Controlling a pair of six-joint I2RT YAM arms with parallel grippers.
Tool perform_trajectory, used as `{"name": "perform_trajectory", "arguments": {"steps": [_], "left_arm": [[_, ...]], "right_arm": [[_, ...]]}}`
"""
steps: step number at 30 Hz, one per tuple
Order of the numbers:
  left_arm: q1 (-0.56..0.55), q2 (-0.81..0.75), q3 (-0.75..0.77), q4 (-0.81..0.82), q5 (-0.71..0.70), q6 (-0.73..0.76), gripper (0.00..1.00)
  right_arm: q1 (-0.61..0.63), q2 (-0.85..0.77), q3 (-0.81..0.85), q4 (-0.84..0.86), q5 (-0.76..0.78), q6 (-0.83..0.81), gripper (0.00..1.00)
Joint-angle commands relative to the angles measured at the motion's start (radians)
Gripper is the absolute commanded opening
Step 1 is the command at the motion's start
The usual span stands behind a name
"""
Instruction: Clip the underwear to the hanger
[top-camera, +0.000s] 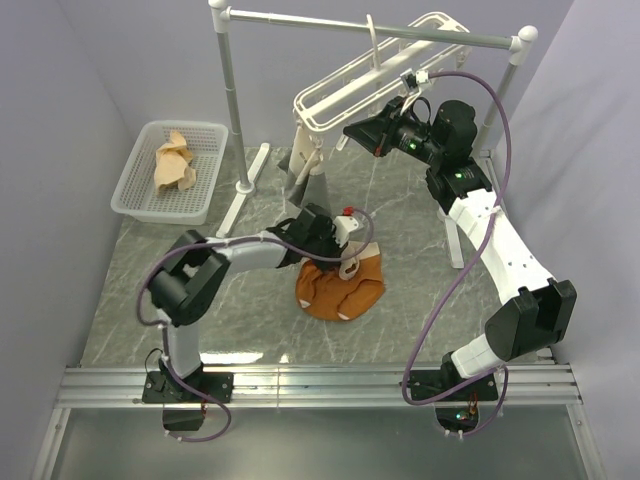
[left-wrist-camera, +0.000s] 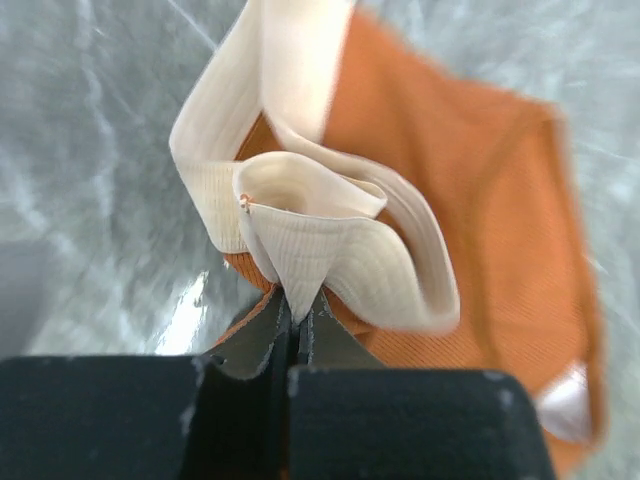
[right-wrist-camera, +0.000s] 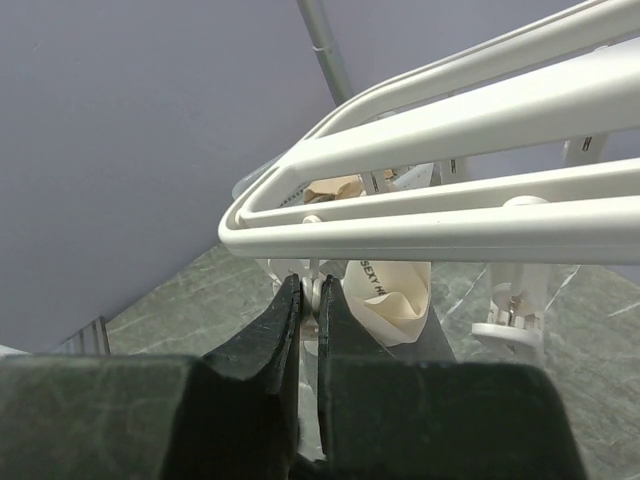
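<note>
The rust-orange underwear (top-camera: 340, 288) lies bunched on the marble table, its pale beige waistband (top-camera: 350, 262) lifted. My left gripper (top-camera: 338, 232) is shut on a fold of that waistband (left-wrist-camera: 300, 250), with the fabric pinched between the jaws of the gripper (left-wrist-camera: 296, 312); the orange cloth (left-wrist-camera: 490, 220) hangs beyond. The white hanger (top-camera: 375, 70) hangs from the rail at the back. My right gripper (top-camera: 350, 133) is at the hanger's near left corner, shut on a small dangling clip (right-wrist-camera: 328, 290) under the hanger's bars (right-wrist-camera: 450, 130); the gripper (right-wrist-camera: 310, 300) squeezes the clip's upper end.
A grey-and-beige garment (top-camera: 305, 172) hangs from the hanger's left end; its printed band (right-wrist-camera: 392, 290) shows behind the clip. A white basket (top-camera: 135, 190) with a light tan cloth (top-camera: 173, 162) stands at the back left. The grey rail (top-camera: 300, 19) on white posts (top-camera: 231, 95) spans the back.
</note>
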Motion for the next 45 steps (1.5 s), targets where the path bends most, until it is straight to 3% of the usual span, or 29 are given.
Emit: {"name": "perform_trajectory", "arguments": {"steps": [1,8,17,24,45], "left_arm": [[0.0,-0.216,-0.065,0.15,0.018,0.047,0.01],[0.002,-0.389,-0.142,0.261,0.032,0.107,0.0],[0.006,-0.455,-0.062,0.264,-0.047,0.041,0.0],[0.037,-0.473,-0.013,0.298,-0.041,-0.016,0.01],[0.046,-0.39,0.174,0.244,-0.219,-0.051,0.0]], "right_arm": [[-0.002,-0.041,-0.021,-0.015,-0.033,-0.011,0.0],[-0.005,-0.042,-0.024,0.0,-0.041,-0.001,0.0],[-0.028,-0.076,-0.046,0.006,-0.051,0.013,0.0],[-0.028,-0.078,-0.052,0.002,-0.074,0.005,0.0],[-0.024,-0.076,-0.04,-0.04,-0.039,-0.013,0.0]]}}
